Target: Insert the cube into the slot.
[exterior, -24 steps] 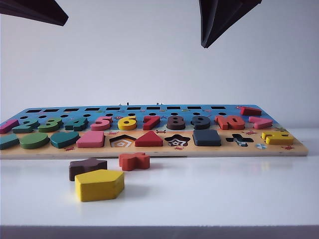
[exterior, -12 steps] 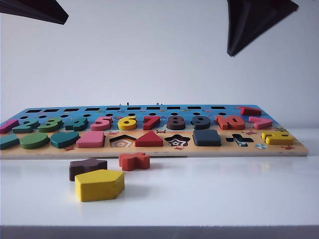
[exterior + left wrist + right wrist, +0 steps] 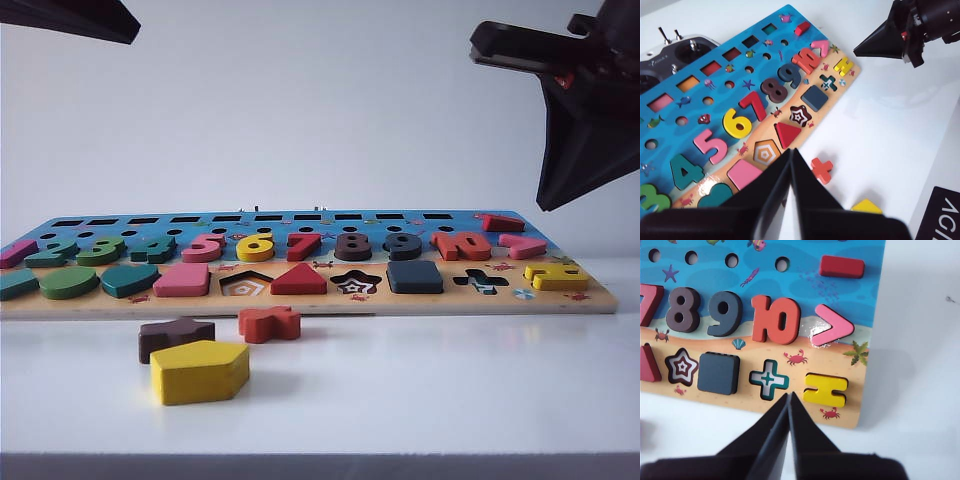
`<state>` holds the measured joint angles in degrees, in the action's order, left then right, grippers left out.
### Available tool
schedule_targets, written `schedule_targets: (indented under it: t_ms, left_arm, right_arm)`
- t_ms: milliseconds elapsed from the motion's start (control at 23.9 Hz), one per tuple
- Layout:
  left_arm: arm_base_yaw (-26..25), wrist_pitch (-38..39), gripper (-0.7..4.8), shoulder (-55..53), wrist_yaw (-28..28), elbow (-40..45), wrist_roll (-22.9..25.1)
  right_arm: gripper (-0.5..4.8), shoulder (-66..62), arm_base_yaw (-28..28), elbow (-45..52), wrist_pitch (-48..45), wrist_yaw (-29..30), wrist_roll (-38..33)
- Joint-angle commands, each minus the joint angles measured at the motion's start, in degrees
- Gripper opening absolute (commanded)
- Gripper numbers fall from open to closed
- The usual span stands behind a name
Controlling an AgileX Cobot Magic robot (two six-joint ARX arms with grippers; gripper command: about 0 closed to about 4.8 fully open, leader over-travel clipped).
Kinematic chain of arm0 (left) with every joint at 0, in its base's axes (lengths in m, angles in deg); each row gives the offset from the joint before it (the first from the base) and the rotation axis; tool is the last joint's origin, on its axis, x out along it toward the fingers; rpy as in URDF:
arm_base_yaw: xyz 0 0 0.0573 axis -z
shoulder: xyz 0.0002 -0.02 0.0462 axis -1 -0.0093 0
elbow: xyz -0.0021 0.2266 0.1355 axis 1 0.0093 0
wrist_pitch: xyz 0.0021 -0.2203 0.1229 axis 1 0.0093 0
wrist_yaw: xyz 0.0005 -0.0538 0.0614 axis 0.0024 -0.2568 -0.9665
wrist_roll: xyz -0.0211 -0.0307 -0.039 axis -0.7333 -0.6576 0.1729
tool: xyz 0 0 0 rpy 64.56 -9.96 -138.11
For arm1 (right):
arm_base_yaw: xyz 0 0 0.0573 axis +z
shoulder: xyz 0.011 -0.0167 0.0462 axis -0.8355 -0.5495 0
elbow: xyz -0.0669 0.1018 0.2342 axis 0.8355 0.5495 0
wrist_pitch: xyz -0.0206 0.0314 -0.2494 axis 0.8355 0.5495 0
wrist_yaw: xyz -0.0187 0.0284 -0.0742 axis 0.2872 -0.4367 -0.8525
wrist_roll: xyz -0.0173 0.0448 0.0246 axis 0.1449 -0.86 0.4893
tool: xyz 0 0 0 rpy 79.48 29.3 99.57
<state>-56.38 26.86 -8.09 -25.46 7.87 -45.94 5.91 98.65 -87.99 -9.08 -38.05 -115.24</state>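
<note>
The cube (image 3: 415,277) is a flat navy square and stands proud in the puzzle board (image 3: 300,302), between the star cut-out and the cross cut-out. It fills the slot, whose floor is hidden beneath it. The cube (image 3: 814,98) also shows in the left wrist view, and the cube (image 3: 718,373) in the right wrist view. My right gripper (image 3: 545,205) hangs high at the right, above and beyond the board's right end, shut and empty. In its own view the right gripper (image 3: 789,395) points near the cross cut-out. My left gripper (image 3: 791,150) is shut and empty, high at the upper left (image 3: 132,36).
A yellow pentagon (image 3: 200,371), a dark brown star piece (image 3: 175,336) and a red cross (image 3: 268,322) lie on the white table before the board. The pentagon, star and cross cut-outs stand open. A grey remote controller (image 3: 670,55) sits behind the board.
The right gripper has swung from the top centre to the right and come lower, with more of its arm showing. The left gripper and all pieces stay put.
</note>
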Motion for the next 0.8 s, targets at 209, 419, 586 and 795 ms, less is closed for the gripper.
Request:
schedule_targets:
  t_ms: [209,419,586,795]
  left_arm:
    - [-1.6,-0.5,0.17,1.6,-0.3,-0.4,-2.7]
    - [-5.0,-1.4,0.17,3.9,-0.3,-0.4,-3.9]
    - [-9.9,-2.3,0.17,6.4,-0.4,-0.4,-4.1]
    - [-17.8,-2.2,0.17,10.7,-1.8,-0.4,-4.2]
  right_arm:
    - [0.00,6.4,-2.1,7.9,-12.1,-0.4,-0.6]
    - [0.10,11.5,-8.0,14.8,-20.6,1.1,-0.7]
    - [0.10,19.6,-18.5,20.7,-23.9,8.3,-0.7]
    - [0.09,33.4,-31.9,25.4,-23.8,18.8,0.1]
